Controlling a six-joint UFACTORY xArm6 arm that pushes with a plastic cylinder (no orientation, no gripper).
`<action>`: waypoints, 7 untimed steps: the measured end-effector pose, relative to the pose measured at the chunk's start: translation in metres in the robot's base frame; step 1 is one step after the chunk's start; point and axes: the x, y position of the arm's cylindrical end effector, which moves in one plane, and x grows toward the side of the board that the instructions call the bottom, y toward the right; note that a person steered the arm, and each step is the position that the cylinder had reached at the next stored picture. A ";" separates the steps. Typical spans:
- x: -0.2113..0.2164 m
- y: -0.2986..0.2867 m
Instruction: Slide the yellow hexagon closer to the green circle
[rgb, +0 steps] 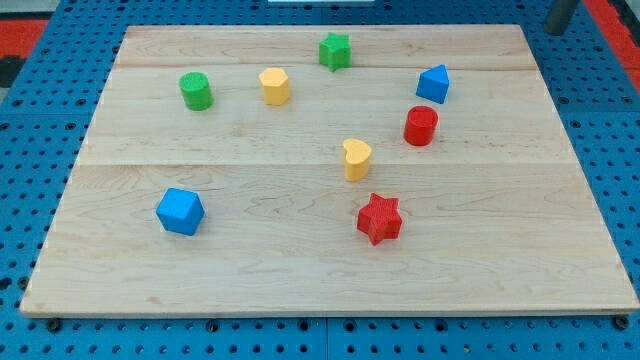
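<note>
Up at the view's top right corner, a dark rod (561, 15) pokes into the picture, off the wooden board (300, 270) and over the blue pegboard (620, 150). My tip itself can be seen from here; the rod's lower end sits inside the frame, just below its top edge. It has no fingers and carries nothing, touching no block.

The yellow hexagon (275, 86) stands in the upper left part of the board, near the green circle (196, 91), which is to its left with a clear gap between them. The rod is well apart from both.

Around the board: a green star (335, 51) at the top centre, a blue triangular block (433, 84) at upper right, a red cylinder (421, 126) just below it. A yellow heart (356, 159) sits mid-board, a red star (379, 219) below that, and a blue cube (180, 211) at lower left.
</note>
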 end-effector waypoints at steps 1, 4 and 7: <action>0.000 0.000; 0.111 -0.027; 0.146 -0.205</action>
